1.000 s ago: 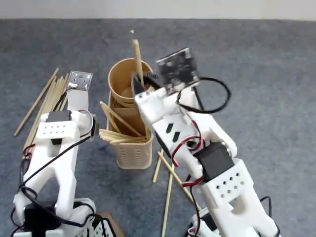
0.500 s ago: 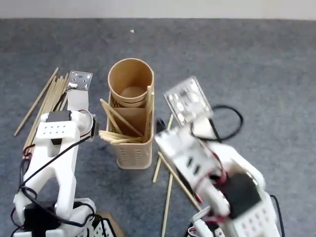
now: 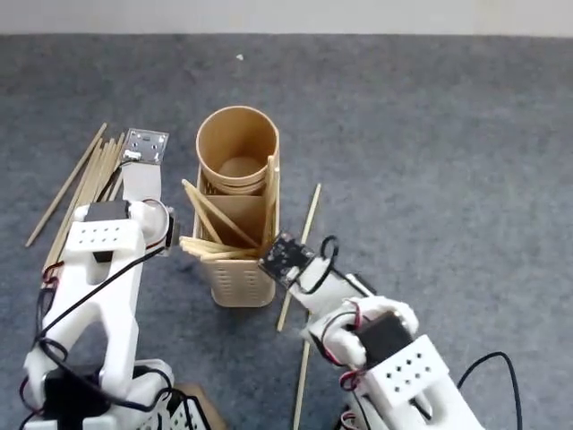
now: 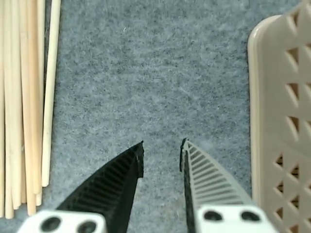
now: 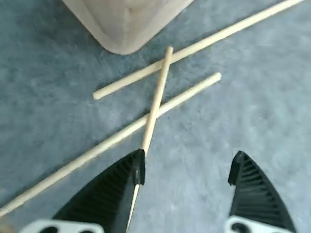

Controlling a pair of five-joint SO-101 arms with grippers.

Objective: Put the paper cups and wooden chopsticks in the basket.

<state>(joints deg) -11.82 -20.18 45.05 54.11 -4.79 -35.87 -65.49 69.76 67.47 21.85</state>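
Grey carpet [image 3: 448,134], right arm [image 3: 405,365] now lowered beside basket [image 3: 237,282]

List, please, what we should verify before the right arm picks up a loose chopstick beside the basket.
1. Right gripper open and empty: ok.
2. Loose chopsticks below it on the carpet: ok, three lie there.
3. One chopstick lying apart for a clean grasp: not ok, one lies across the other two.
4. Target centred between the jaws: not ok, the nearest stick runs by the black finger.
5. Basket upright with the paper cup inside: ok.
6. Left gripper out of the way: ok, open over carpet.
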